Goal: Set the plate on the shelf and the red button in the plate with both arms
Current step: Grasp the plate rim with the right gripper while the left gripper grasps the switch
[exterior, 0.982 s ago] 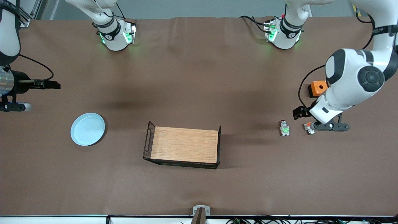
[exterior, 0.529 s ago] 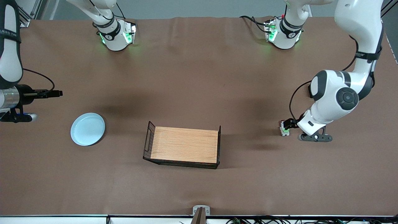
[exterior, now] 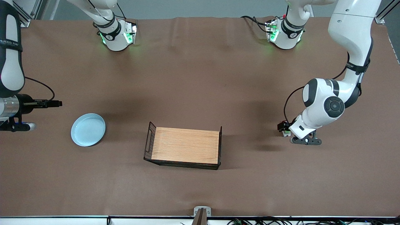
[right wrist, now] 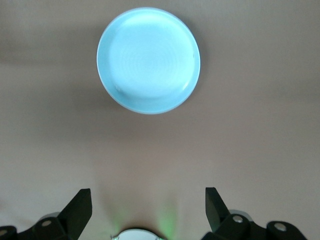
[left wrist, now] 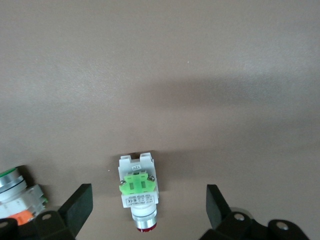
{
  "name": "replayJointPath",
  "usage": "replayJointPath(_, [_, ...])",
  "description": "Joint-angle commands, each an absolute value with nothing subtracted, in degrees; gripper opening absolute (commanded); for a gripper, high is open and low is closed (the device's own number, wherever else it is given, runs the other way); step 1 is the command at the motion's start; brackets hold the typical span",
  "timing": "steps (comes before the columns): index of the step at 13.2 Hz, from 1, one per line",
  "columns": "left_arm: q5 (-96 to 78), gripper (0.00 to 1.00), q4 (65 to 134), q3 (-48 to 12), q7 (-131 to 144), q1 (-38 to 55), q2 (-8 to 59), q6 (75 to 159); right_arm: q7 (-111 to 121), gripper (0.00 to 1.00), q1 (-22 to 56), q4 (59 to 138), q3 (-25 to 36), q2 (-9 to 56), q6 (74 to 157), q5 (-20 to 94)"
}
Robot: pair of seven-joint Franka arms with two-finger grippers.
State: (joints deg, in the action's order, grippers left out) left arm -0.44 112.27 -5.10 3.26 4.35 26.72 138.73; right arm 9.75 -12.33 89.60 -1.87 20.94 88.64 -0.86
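Observation:
The pale blue plate (exterior: pixel 88 129) lies on the brown cloth toward the right arm's end of the table, and it also shows in the right wrist view (right wrist: pixel 148 60). My right gripper (exterior: pixel 15 126) (right wrist: pixel 148 207) is open and empty over bare cloth beside the plate, clear of it. The red button (left wrist: pixel 139 192) lies flat with its green block up and its red cap toward the gripper. My left gripper (exterior: pixel 305 141) (left wrist: pixel 148 205) is open above it, one finger on each side, not touching. In the front view only a sliver of the red button (exterior: pixel 285 133) shows under the wrist.
A wooden tray (exterior: pixel 184 147) with black wire ends stands mid-table between the plate and the button. A similar small part with an orange block (left wrist: pixel 17 202) lies close beside one left finger. The arm bases (exterior: pixel 117 34) (exterior: pixel 284 32) stand along the table edge farthest from the front camera.
The left arm has swung toward the tray, from over the orange-block part to over the red button. The right gripper has shifted slightly nearer the front camera, level with the plate.

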Motion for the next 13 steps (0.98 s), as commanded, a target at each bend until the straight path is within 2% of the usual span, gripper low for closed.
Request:
replayJointPath(1, [0.79, 1.00, 114.34, -5.27, 2.90, 4.22, 27.24, 141.58, 18.83, 1.00, -12.74, 87.63, -2.37, 25.74, 93.40, -0.53])
replayJointPath(5, [0.88, 1.00, 117.77, -5.19, 1.41, 3.96, 27.68, 146.33, 29.17, 1.00, -15.46, 87.63, -2.37, 32.68, 102.81, -0.18])
replayJointPath(11, [2.63, 1.00, 117.34, -5.10, 1.23, 3.60, 30.41, 147.83, 30.58, 1.00, -13.54, 87.54, -2.37, 37.70, 106.08, -1.15])
replayJointPath(13, [3.43, 1.00, 117.07, -5.18, 1.23, 3.17, 30.67, 147.83, 34.59, 1.00, -13.80, 87.63, -2.37, 38.40, 109.84, -1.23])
